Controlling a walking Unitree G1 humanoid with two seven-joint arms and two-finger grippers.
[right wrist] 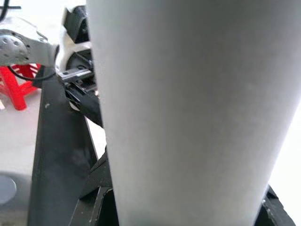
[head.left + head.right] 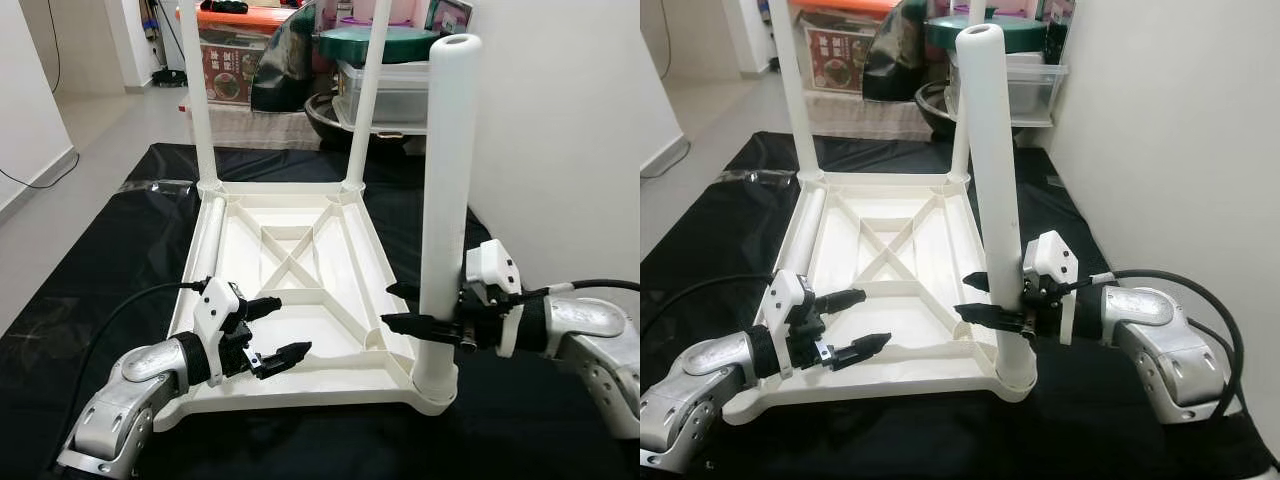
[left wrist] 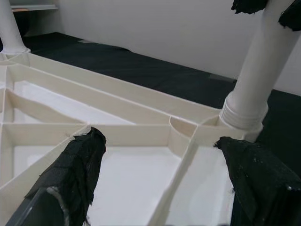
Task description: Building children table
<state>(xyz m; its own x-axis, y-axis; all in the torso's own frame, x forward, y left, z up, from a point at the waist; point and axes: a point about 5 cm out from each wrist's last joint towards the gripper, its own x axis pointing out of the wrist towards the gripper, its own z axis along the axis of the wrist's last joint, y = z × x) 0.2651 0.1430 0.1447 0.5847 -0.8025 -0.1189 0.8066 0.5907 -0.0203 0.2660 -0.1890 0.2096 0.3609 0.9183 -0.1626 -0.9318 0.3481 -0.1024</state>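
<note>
White plastic table top [image 2: 300, 290] lies inverted on the black-covered work table [image 2: 90, 270]. The right end effector [image 2: 415, 310] is clamped around the upright leg [image 2: 445, 200] at the near right corner. The left end effector [image 2: 280, 330] hovers open over the near edge, holding nothing.

- The upturned table top [image 2: 300, 290] is cream white, its underside crossed by ribs of that colour.
- The leg [image 2: 447, 200] between the right gripper's [image 2: 405, 308] black fingers is plain white.
- The two far legs [image 2: 197, 90] are white too.
- The left gripper [image 2: 283, 330] has black fingers on a white and silver wrist.
- The sheet [image 2: 90, 290] beneath both grippers is glossy black.
- Beyond the grippers, a box [image 2: 232, 60] is red with orange on top.
- A lid [image 2: 378, 42] beside it is dark green.
</note>
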